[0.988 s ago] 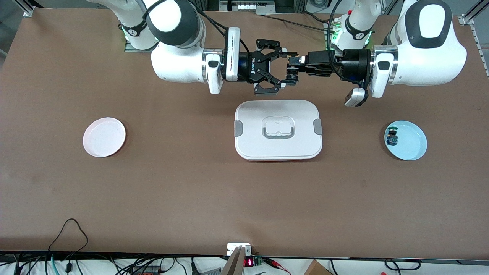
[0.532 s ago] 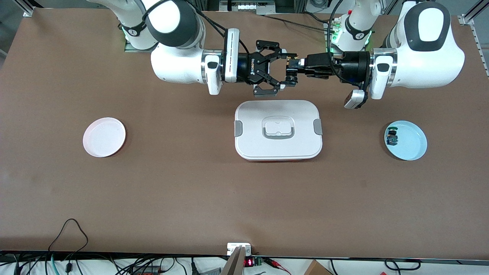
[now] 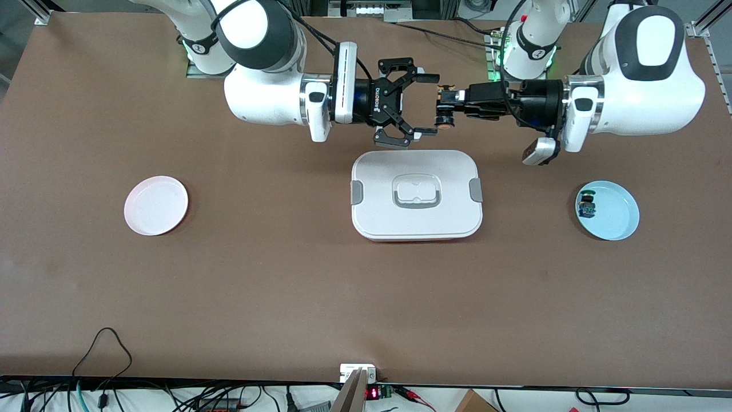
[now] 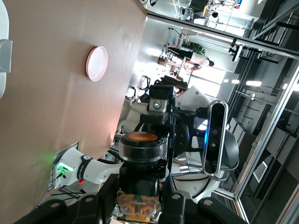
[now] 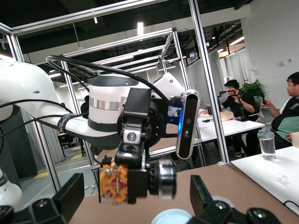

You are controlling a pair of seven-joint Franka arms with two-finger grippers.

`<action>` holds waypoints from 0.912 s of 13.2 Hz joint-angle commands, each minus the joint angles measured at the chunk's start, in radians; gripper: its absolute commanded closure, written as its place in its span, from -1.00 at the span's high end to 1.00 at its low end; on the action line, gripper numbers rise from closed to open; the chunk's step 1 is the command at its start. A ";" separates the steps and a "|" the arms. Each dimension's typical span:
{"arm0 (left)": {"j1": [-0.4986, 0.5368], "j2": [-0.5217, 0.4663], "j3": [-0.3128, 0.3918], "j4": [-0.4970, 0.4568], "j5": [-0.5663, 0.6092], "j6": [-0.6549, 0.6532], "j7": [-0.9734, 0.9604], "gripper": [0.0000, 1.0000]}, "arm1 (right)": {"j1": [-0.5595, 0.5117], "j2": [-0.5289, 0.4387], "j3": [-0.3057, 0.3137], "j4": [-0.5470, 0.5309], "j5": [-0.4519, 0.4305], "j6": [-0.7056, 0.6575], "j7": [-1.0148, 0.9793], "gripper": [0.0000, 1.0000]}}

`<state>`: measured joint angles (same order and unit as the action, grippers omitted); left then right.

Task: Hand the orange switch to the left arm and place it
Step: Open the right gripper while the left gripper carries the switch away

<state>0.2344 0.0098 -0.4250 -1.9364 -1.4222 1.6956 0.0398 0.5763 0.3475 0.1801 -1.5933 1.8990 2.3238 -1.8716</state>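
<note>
**Q:** Orange switch [image 3: 444, 113]: where is it, and what has just changed?

**A:** Reading from the front camera outward. First comes the white box [image 3: 377, 171] at the table's [image 3: 286, 286] middle, lid on, untouched. Level with it are two plates. The pink plate [image 3: 155, 205] lies toward my right arm's end and has nothing on it. The blue plate [image 3: 620, 214] lies toward my left arm's end and carries only the blue-and-green part [image 3: 587, 207]. Last come my two grippers, tip to tip in the air over the strip of table between the box and my bases, not over the lid. My left gripper [image 3: 445, 106] is clamped on the switch. My right gripper [image 3: 428, 104] has its fingers spread wide, with nothing in them.

**Q:** And the change?

**A:** Half a second ago the switch sat between my right gripper's spread fingers. Now both grippers have drawn back a little, and the switch hangs just outside those fingertips. In the right wrist view it sits squarely ahead of that camera, orange block [image 5: 113, 182] plain to see.

**Q:** What does that mean for the task?

**A:** I judge the handover made. The switch belongs to my left gripper now that my right fingers have let go of it, so the arms can part, keeping the path off the box
</note>
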 commanded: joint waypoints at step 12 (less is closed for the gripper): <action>0.402 0.136 -0.006 -0.001 1.214 -0.089 0.216 -1.00 | -0.065 -0.068 -0.373 -0.114 -0.313 -0.590 0.199 1.00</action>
<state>0.5704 0.0666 -0.4173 -1.9474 -0.3777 1.5526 0.1949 0.5078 0.3121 -0.1613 -1.6849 1.6383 1.7850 -1.7500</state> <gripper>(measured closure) 0.577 0.000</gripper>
